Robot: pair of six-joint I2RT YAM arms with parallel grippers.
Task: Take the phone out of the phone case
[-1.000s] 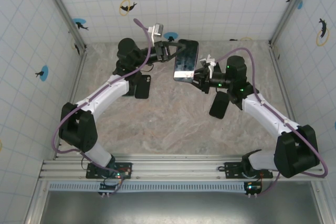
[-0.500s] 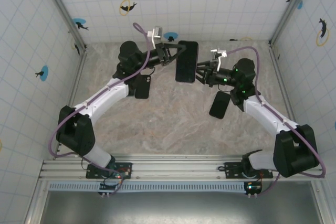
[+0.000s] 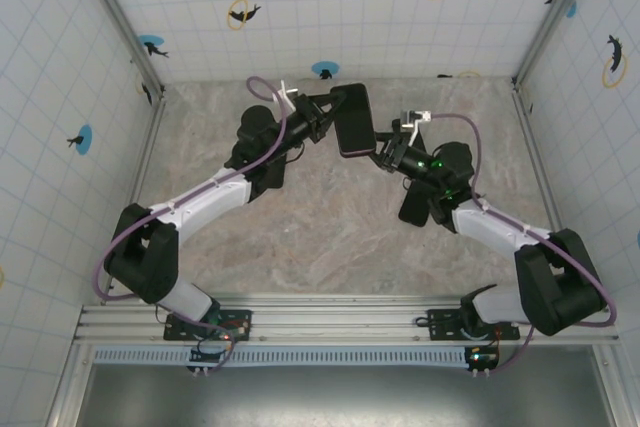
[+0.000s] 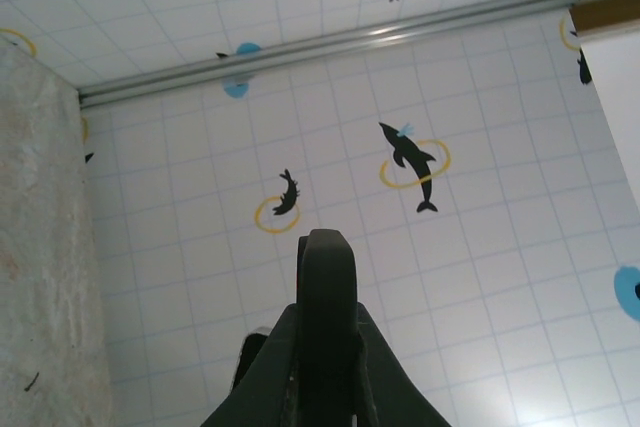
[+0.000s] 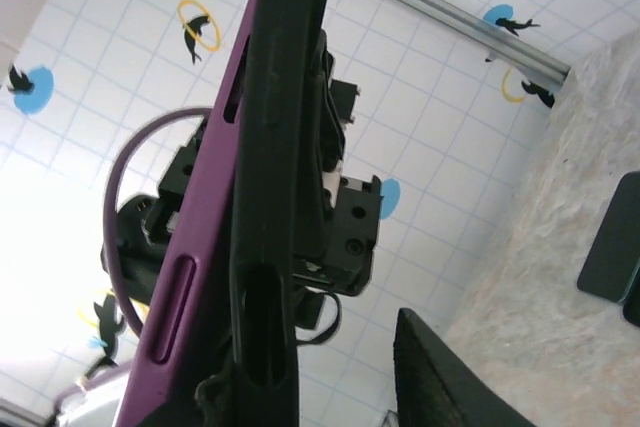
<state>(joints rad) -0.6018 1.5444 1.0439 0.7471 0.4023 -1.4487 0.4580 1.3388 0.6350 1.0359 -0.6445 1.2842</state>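
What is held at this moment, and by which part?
The left gripper holds the cased phone in the air, jaws shut on one long edge. The right gripper is at its near right corner; a grip there cannot be told.

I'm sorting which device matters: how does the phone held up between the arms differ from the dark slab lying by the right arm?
The held phone is off the table, tilted, pinched by the left gripper; the dark slab lies flat on the table with no gripper on it. The held phone wears a purple case; the dark slab shows no purple. Both are dark, flat rectangles.
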